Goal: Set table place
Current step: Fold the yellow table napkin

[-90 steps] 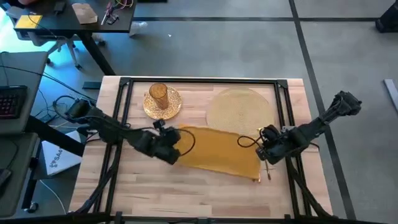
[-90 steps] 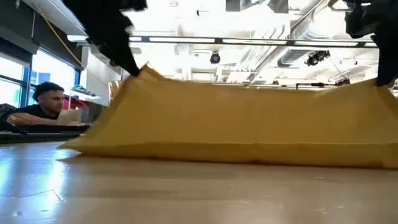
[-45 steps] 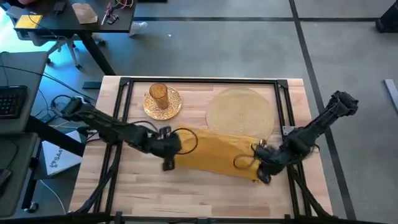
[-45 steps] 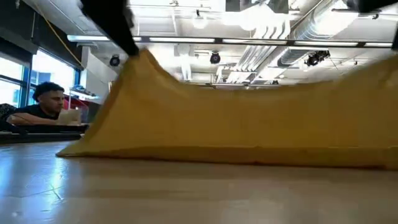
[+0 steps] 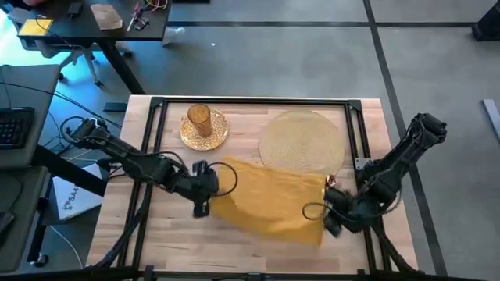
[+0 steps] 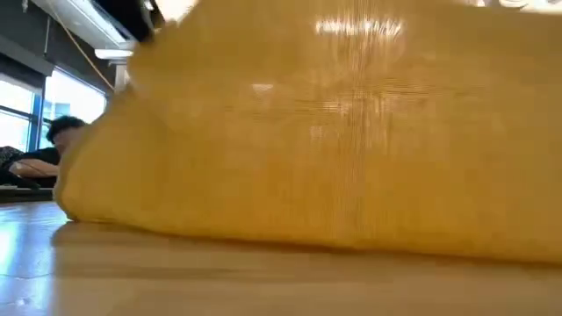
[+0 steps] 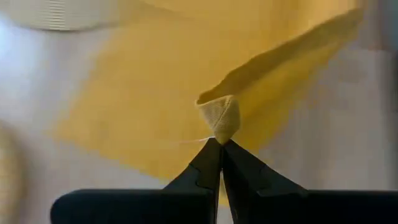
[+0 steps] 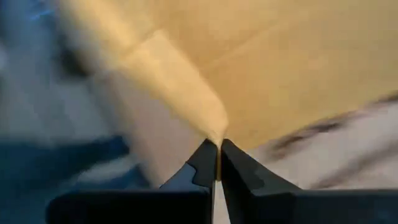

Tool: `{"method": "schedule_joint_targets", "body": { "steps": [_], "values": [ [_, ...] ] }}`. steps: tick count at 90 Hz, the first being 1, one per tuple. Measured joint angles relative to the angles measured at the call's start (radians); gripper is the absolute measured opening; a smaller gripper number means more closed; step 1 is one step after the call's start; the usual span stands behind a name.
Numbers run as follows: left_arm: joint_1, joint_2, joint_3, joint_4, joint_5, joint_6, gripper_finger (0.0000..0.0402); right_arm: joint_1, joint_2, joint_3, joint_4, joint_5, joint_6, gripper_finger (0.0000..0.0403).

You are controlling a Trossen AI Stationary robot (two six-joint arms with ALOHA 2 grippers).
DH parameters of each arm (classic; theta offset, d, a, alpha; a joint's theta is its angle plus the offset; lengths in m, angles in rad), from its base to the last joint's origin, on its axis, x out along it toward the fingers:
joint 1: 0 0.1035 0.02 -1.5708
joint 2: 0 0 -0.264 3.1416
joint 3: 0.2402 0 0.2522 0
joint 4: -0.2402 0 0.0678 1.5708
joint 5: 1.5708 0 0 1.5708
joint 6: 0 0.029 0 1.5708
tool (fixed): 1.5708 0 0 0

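The yellow cloth napkin (image 5: 269, 204) hangs between my two grippers over the middle of the wooden table (image 5: 250, 261). It fills the low view (image 6: 334, 132), where its lower edge rests on the tabletop. My left gripper (image 5: 205, 195) is shut on its left corner. My right gripper (image 5: 328, 216) is shut on its right corner. The round woven placemat (image 5: 301, 140) lies at the far right. The gold plate (image 5: 215, 134) sits at the far left with the amber glass (image 5: 199, 119) standing on it. My left gripper (image 7: 221, 146) pinches a bunched corner of the napkin (image 7: 219, 118) between its two fingertips, and the cloth falls away from that corner. My right gripper (image 8: 217, 146) pinches the napkin's other corner (image 8: 213, 129) at its fingertips. That corner is raised and the cloth slopes away beyond it.
A black frame rail (image 5: 250, 101) runs around the tabletop. A dark desk (image 5: 86, 23) with small items stands beyond the far left corner. A person (image 6: 35, 149) sits in the room behind. Bare wood shows along the near edge.
Both grippers have moved toward the table's near edge, the right one farther, each staying shut on its corner. The napkin has been drawn along with them and looms much larger in the low view, with its lower edge still on the table.
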Motion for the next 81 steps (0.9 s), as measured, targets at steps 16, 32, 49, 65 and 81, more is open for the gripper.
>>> {"method": "schedule_joint_targets", "body": {
  "steps": [16, 32, 49, 65, 81],
  "values": [
    [0.089, 0.052, -0.093, 0.061, -0.131, 0.003, 0.0, -0.099, 0.0, 0.0, -0.221, 0.019, 0.015, 0.0],
    [0.138, 0.104, -0.167, 0.201, -0.101, 0.052, 0.0, -0.154, 0.002, -0.018, -0.24, 0.024, -0.094, 0.0],
    [0.152, 0.144, -0.176, 0.217, -0.109, 0.047, 0.0, -0.196, 0.003, -0.124, -0.159, 0.01, -0.08, 0.0],
    [0.152, 0.149, -0.176, 0.213, -0.113, 0.046, 0.0, -0.233, 0.003, -0.2, -0.059, 0.01, -0.081, 0.0],
    [0.152, 0.149, -0.176, 0.212, -0.145, 0.043, 0.0, -0.253, 0.003, -0.214, -0.074, 0.062, -0.096, 0.0]
  ]
}}
